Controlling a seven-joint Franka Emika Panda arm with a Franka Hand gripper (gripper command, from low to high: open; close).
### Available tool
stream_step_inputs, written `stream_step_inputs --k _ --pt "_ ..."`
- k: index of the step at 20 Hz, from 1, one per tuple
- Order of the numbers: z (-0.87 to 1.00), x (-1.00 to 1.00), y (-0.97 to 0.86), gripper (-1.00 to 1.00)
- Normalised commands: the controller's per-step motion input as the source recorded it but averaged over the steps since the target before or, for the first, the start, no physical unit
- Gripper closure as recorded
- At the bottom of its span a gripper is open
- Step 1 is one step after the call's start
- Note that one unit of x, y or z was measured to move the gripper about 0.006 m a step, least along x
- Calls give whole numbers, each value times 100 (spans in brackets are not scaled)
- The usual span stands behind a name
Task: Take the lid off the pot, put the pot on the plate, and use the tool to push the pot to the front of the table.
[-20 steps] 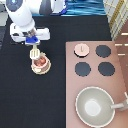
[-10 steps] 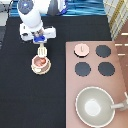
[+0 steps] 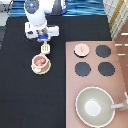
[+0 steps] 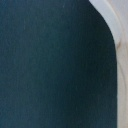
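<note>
Two steps seemingly done: lid (image 3: 81,48) off on stove (image 3: 95,80), pot (image 3: 39,61) sitting on plate (image 3: 40,68); gripper (image 3: 45,44) holding tool (image 3: 45,48), jaws closed on it

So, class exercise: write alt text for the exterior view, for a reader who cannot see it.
A white robot arm's gripper holds a cream tool just above a small uncovered pot sitting on a tan plate on a black table. To the right, the lid rests on a pinkish stove panel with black burners, and a large grey sink sits below.
</note>
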Motion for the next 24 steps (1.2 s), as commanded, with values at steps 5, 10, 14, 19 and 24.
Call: stream_step_inputs --k 5,10,14,19,24 --pt "3 -74 -25 100" --pt "10 2 -23 100" --pt "-9 69 -23 100" --pt "-23 83 -17 100" --pt "-26 91 -19 100"
